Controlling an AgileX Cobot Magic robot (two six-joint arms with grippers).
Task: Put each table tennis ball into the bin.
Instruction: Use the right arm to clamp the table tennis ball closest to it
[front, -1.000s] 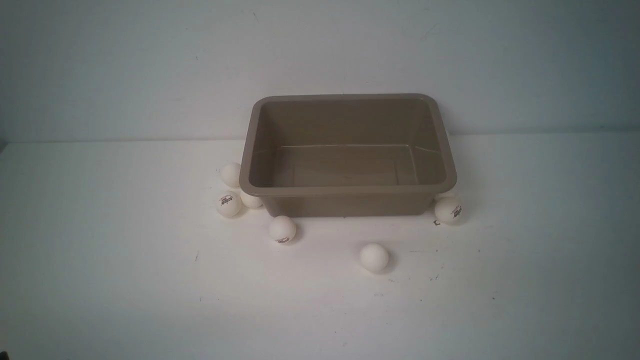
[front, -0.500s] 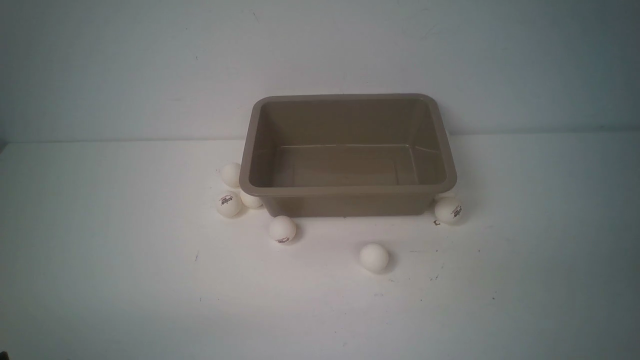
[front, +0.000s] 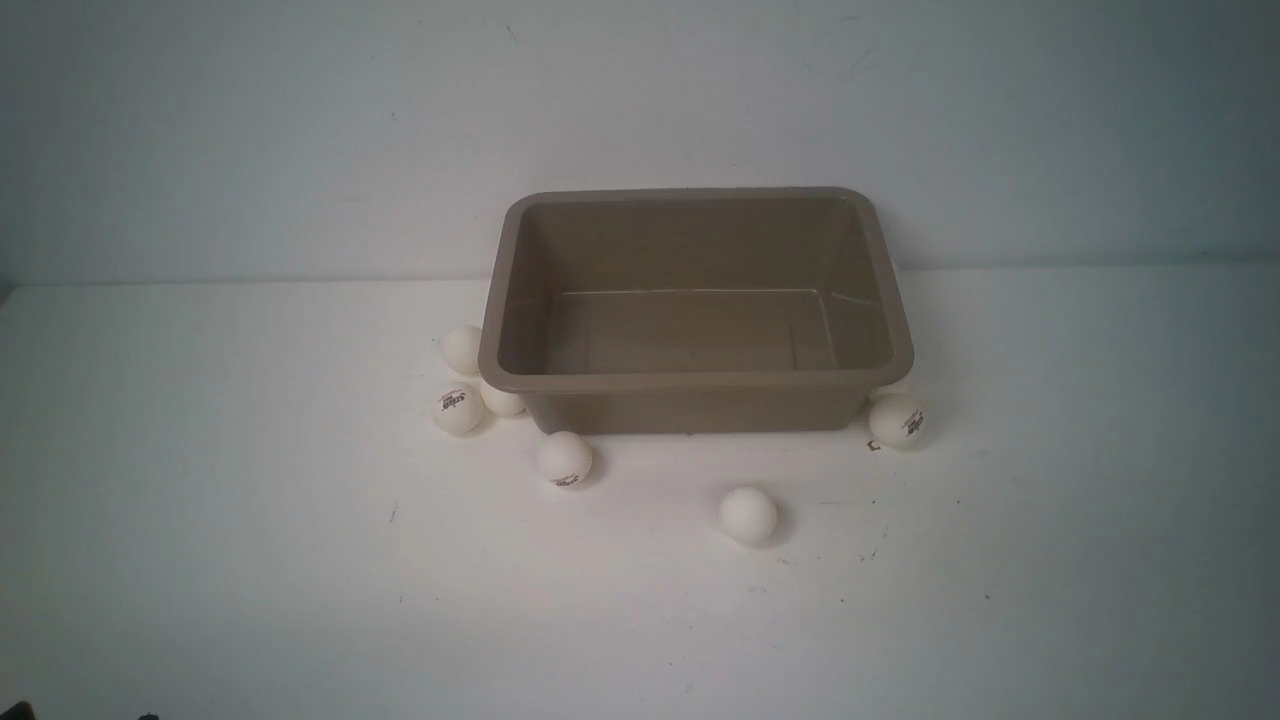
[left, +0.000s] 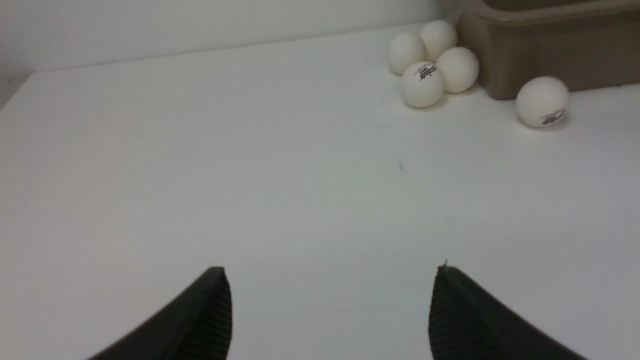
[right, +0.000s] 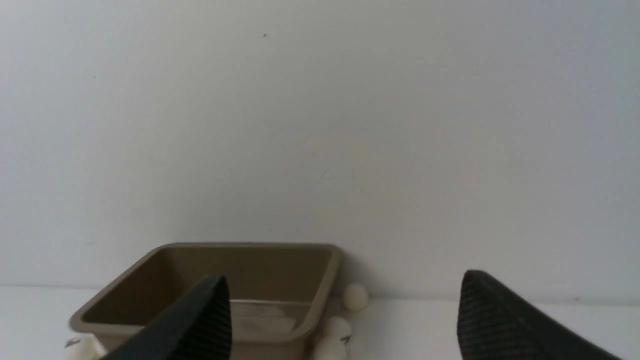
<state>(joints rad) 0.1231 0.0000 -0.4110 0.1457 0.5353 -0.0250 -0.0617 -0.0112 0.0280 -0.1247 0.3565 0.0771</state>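
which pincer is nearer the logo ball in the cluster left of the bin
Left. The left pincer sits low over the table, facing the logo ball; the right pincer hangs higher and farther back.

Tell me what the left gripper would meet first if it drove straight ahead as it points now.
Probably only bare table: the left gripper, open, points past the table tennis balls and the bin, which lie off to one side. Depth is unclear.
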